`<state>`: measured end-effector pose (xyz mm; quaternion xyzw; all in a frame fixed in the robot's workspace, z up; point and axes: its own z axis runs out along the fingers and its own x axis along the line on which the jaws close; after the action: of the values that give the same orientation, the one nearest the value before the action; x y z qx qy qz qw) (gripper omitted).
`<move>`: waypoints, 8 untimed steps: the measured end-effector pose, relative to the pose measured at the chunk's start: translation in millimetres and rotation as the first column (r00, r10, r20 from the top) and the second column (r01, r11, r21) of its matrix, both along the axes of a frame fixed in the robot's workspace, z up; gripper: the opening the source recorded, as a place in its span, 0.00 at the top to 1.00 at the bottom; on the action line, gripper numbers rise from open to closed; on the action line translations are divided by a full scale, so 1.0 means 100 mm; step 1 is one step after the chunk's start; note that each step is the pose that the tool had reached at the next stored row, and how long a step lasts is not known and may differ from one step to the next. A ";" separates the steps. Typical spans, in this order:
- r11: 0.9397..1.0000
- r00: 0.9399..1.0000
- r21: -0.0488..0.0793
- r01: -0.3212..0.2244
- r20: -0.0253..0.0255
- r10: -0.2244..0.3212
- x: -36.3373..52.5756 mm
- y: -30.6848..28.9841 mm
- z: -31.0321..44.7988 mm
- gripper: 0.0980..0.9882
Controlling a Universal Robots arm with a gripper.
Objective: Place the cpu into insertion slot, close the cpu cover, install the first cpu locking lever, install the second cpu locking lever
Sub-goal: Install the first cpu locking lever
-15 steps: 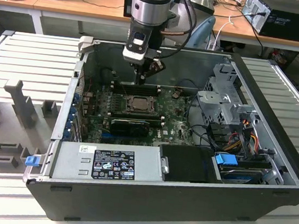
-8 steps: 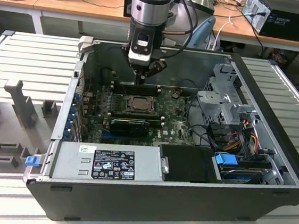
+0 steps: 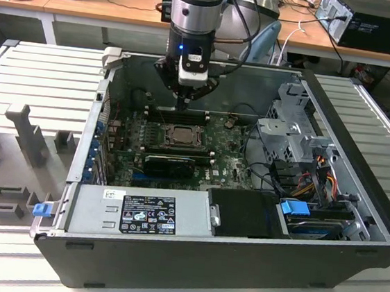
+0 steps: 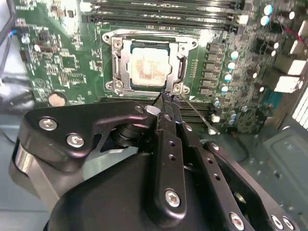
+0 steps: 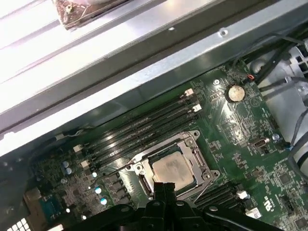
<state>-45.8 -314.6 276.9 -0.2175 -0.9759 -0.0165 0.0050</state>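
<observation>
The jaws are pressed together with nothing seen between them, tips at a corner of the thin silvery-grey metal cpu cover, which lies flat over the square black insertion slot. The small pale beige-silver cpu sits inside, showing through the window. A thin steel wire locking lever juts out beside the tips. It looks springy and slick, best pressed near its free end. Long black memory slots flank the socket, and a long black ribbed card crowds its other side.
</observation>
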 end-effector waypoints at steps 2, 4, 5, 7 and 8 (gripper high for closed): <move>0.998 0.998 0.000 -0.064 0.000 0.064 0.000 0.000 0.000 0.99; 0.993 0.993 0.000 -0.122 0.000 0.122 0.000 0.000 0.000 0.99; 0.989 0.989 0.000 -0.148 0.000 0.148 0.000 0.000 0.000 0.99; 0.982 0.982 0.000 -0.188 0.001 0.188 0.000 0.000 0.000 0.99; 0.976 0.976 0.000 -0.220 0.001 0.220 0.000 0.000 0.000 0.99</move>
<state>-45.8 -314.6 276.9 -0.1081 -0.9940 -0.0160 0.0062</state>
